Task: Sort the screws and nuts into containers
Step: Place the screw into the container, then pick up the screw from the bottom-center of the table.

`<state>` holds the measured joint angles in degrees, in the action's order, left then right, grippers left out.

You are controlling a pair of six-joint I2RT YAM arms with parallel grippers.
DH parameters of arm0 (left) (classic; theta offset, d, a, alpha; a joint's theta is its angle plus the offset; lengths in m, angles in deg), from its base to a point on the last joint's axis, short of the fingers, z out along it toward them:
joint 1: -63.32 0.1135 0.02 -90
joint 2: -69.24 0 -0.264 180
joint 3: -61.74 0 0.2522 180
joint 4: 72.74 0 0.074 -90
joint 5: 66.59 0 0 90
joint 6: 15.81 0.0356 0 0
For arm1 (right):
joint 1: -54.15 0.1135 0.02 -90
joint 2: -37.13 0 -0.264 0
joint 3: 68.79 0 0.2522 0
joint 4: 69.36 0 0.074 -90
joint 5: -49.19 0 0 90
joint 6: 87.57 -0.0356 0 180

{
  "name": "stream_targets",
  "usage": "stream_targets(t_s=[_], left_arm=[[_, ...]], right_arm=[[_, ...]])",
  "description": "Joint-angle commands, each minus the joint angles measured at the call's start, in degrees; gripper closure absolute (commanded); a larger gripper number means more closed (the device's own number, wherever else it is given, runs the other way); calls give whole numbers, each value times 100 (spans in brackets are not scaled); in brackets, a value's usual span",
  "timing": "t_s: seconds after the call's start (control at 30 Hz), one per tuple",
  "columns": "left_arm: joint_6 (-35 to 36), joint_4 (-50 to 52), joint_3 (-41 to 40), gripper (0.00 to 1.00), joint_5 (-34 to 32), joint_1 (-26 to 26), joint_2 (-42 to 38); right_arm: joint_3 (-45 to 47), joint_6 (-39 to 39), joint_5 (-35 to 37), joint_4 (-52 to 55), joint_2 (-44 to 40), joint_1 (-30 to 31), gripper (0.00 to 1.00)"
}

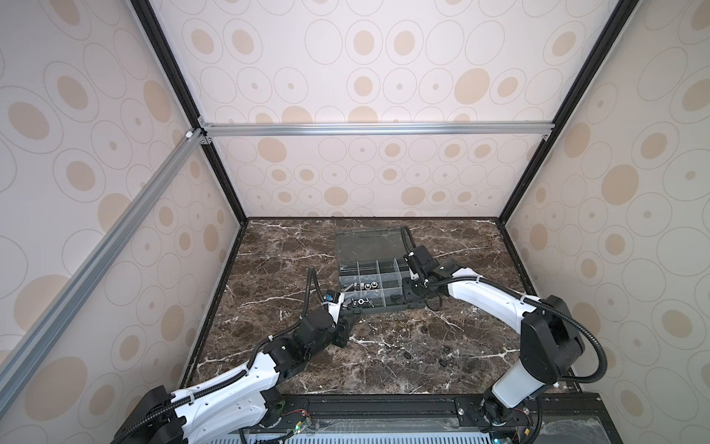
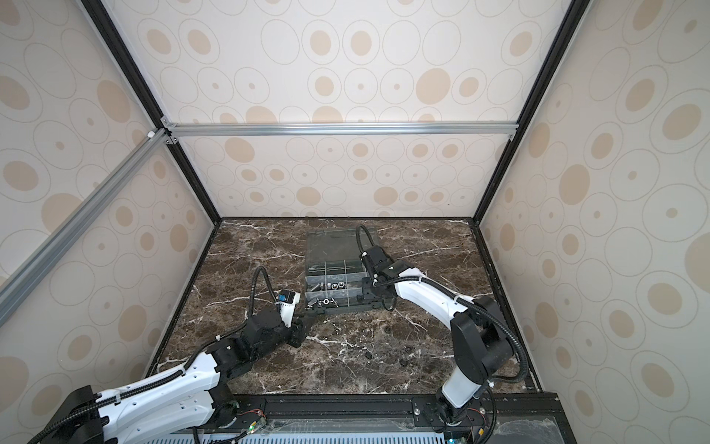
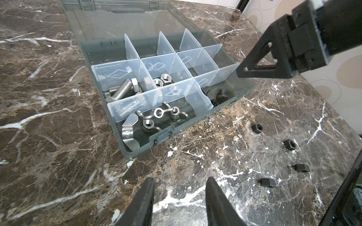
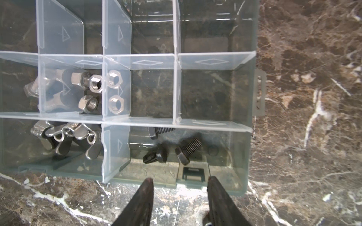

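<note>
**On the marble table: box partly filled, four black nuts loose**

Near the middle of the table (image 1: 288, 269), in both top views, a grey box (image 1: 378, 308) lies with its lid (image 1: 369, 242) folded flat behind it. The left gripper (image 1: 350, 316) hovers at the box's near left corner. The right gripper (image 1: 405, 298) hangs over its near right end. Their jaws are too small to judge here. Small black nuts (image 1: 424, 330) lie on the table in front of the box.

From the left wrist, the left gripper (image 3: 180, 179) hovers over bare table just short of the box, jaws partly apart with nothing between them. The compartments (image 3: 176, 58) hold silver screws (image 3: 123, 89) with silver nuts (image 3: 160, 80) beside them. Wing nuts (image 3: 154, 119) fill a front-row compartment, and black screws (image 3: 215, 95) lie in the one next to it. Four black nuts (image 3: 257, 128) lie scattered on the table outside the box.

From the right wrist, the right gripper (image 4: 180, 179) is poised over the box's front edge, jaws partly apart and empty. Just beyond its tips, three black screws (image 4: 156, 156) lie in their compartment. Wing nuts (image 4: 64, 137) are in the neighbouring one.
</note>
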<state>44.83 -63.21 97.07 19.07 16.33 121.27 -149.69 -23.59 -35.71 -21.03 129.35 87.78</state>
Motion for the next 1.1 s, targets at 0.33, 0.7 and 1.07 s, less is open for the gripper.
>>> stream_targets(t_s=[0.33,0.7,1.07], left_arm=[[-44,-137,112,56,182,32,234],[-59,-301,168,57,474,1,542],[-8,-423,498,56,350,-783,1310]], right_arm=[[718,-197,339,338,-1050,-105,52],[1341,-431,434,367,-1634,-129,51],[1645,-602,477,349,-1839,-146,51]])
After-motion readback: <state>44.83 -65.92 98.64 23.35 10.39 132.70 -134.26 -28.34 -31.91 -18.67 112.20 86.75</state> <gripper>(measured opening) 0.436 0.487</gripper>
